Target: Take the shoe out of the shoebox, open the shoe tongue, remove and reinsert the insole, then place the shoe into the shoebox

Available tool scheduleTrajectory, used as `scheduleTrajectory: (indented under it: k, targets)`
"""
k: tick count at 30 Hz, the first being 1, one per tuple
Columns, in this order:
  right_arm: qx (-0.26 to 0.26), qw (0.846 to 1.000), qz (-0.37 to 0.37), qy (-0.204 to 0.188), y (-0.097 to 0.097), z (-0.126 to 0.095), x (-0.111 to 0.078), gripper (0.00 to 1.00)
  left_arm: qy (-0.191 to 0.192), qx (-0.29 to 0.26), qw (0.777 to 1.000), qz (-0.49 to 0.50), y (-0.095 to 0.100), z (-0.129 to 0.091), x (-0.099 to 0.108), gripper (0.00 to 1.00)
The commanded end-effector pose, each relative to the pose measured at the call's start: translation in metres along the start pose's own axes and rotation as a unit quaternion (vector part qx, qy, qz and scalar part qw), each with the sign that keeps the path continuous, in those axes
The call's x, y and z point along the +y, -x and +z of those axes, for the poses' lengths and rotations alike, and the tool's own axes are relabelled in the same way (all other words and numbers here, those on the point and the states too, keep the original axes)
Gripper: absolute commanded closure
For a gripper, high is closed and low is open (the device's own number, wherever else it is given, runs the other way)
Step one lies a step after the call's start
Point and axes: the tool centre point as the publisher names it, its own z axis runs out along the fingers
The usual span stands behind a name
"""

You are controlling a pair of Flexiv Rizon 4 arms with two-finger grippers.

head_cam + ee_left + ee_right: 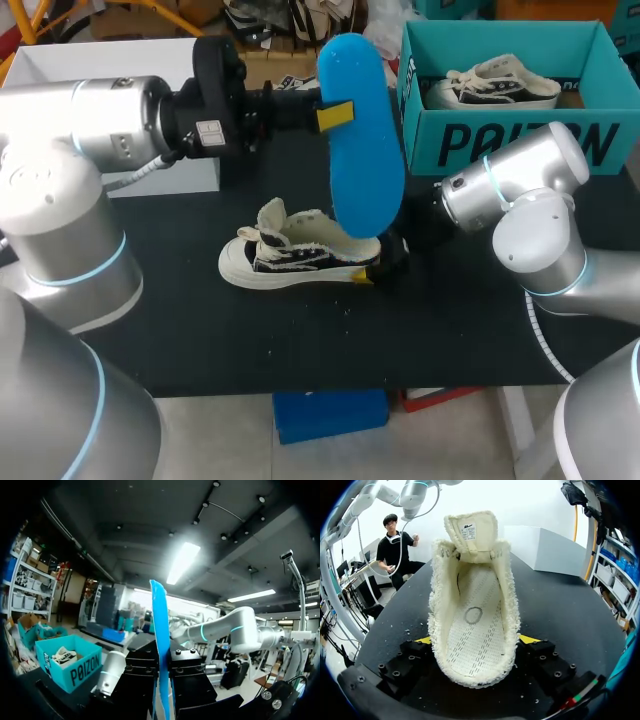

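On the black table lies a white-and-black canvas shoe [290,258], toe to the left. My right gripper [375,270] holds its heel, a yellow-tipped finger pressed on each side. In the right wrist view the shoe [475,615] sits between the fingers [530,639] with its tongue [470,530] pulled up and the bare stitched footbed showing. Above the shoe, my left gripper [335,115] is shut on a blue insole [360,130], which hangs upright. The left wrist view shows the insole [161,630] edge-on between the fingers. The teal shoebox [500,140] stands at the back right.
A second shoe [495,85] lies inside the teal shoebox, which also shows in the left wrist view [70,667]. A white box [110,60] stands at the back left behind my left arm, seen ahead of the shoe in the right wrist view [555,547].
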Motion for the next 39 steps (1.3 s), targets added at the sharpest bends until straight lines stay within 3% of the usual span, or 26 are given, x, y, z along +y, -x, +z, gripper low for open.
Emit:
scheduleTrajectory:
  k: [1,6,12,17,24,30,39]
  targets:
    - [-0.008,1.000,0.000,-0.020,0.000,-0.003,-0.003,0.00,-0.001,-0.001,1.000,0.001,0.001,0.002,0.000,1.00]
    - [-0.017,0.997,-0.014,-0.069,0.001,-0.019,-0.004,0.00,-0.001,-0.001,1.000,0.001,0.001,0.002,0.000,1.00]
    - [-0.026,0.985,-0.039,-0.165,0.001,-0.041,-0.002,0.00,-0.001,-0.001,1.000,0.001,0.001,0.002,0.000,1.00]
    - [-0.036,0.958,-0.048,-0.281,0.001,-0.055,-0.003,0.00,-0.001,-0.001,1.000,0.001,0.001,0.002,0.000,1.00]
    - [-0.054,0.921,-0.034,-0.385,0.003,-0.067,-0.002,0.00,-0.001,-0.001,1.000,0.001,0.001,0.002,0.000,1.00]
    - [-0.060,0.892,-0.028,-0.447,0.006,-0.069,0.003,0.00,-0.001,-0.001,1.000,0.001,0.001,0.002,0.000,1.00]
    - [-0.056,0.864,-0.034,-0.500,0.011,-0.070,0.015,0.00,-0.001,-0.001,1.000,0.001,0.001,0.002,0.000,1.00]
